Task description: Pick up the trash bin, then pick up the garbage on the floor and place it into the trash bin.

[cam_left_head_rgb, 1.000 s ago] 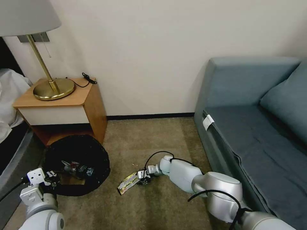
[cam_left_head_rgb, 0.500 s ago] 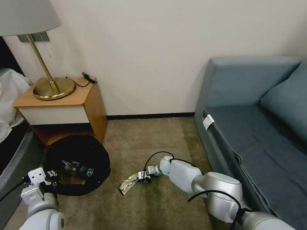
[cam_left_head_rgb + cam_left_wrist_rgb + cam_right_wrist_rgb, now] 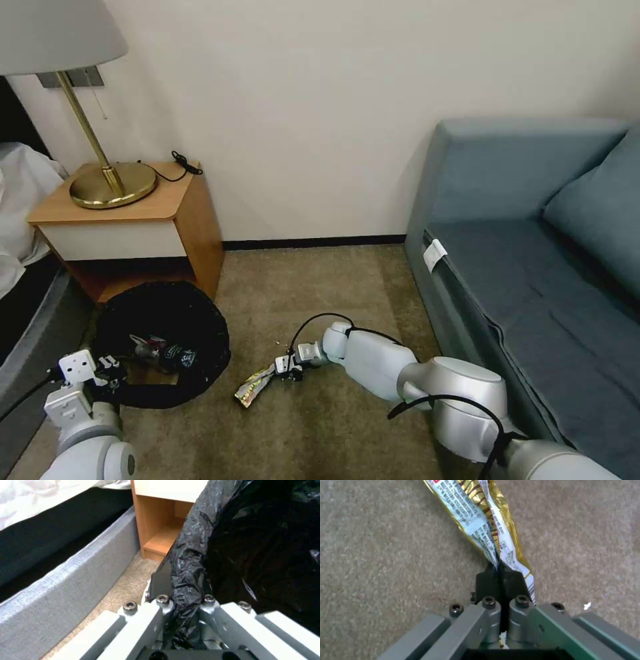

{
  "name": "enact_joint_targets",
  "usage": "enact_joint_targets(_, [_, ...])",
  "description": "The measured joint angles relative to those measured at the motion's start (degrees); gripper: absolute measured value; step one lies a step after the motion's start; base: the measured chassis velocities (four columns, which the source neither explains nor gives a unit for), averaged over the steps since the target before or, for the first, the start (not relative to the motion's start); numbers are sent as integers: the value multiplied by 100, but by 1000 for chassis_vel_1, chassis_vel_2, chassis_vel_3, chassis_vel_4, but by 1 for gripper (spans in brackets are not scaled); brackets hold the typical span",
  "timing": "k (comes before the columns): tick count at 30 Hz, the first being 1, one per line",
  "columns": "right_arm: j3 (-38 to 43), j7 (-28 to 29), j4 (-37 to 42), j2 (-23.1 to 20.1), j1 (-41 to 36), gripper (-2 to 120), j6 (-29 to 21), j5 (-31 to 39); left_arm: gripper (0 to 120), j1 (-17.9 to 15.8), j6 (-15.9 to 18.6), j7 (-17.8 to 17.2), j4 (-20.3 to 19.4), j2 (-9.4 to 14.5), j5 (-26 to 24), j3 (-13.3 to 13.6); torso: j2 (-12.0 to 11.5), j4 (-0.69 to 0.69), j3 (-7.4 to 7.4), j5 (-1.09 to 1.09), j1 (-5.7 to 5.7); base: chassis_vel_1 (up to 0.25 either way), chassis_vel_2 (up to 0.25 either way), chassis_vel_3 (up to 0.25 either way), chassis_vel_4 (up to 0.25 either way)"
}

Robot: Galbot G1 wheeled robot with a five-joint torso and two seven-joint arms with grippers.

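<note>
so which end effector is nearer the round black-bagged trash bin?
Left. The left end effector is shut on the bin's near rim. The right end effector is out over the carpet beside it, holding a gold-and-white foil snack wrapper.

Right gripper [image 3: 285, 368], fingers pinched on the flat wrapper [image 3: 253, 387], shifted left across the carpet [image 3: 320, 293] toward the trash bin [image 3: 200, 320], wrapper carried along and now nearer the bin, right forearm [image 3: 373, 357] advanced with it.
</note>
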Motion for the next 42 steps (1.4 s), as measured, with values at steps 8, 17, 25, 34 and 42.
enact_joint_targets(8, [25,-5,198,-174,-40,0,43,79,2,-31,17,-2,42,0,11,6,0,1,0,0,0,0,0,0,0])
enact_joint_targets(17, [52,25,1530,-1167,323,0,-134,779,2,-74,58,-6,134,0,12,18,0,0,0,2,0,0,0,0,0])
enact_joint_targets(25, [707,121,2916,-1994,453,0,-316,1360,2,-157,133,-10,282,0,57,88,0,0,0,2,0,0,0,0,0])
enact_joint_targets(34, [1187,227,4415,-2819,551,0,-638,2056,2,-185,140,-11,377,0,67,139,0,-2,0,0,0,0,0,0,0])
enact_joint_targets(42, [1326,790,5658,-2684,484,0,-898,2906,2,-205,162,-32,416,0,31,257,0,-1,0,0,0,0,0,0,0])
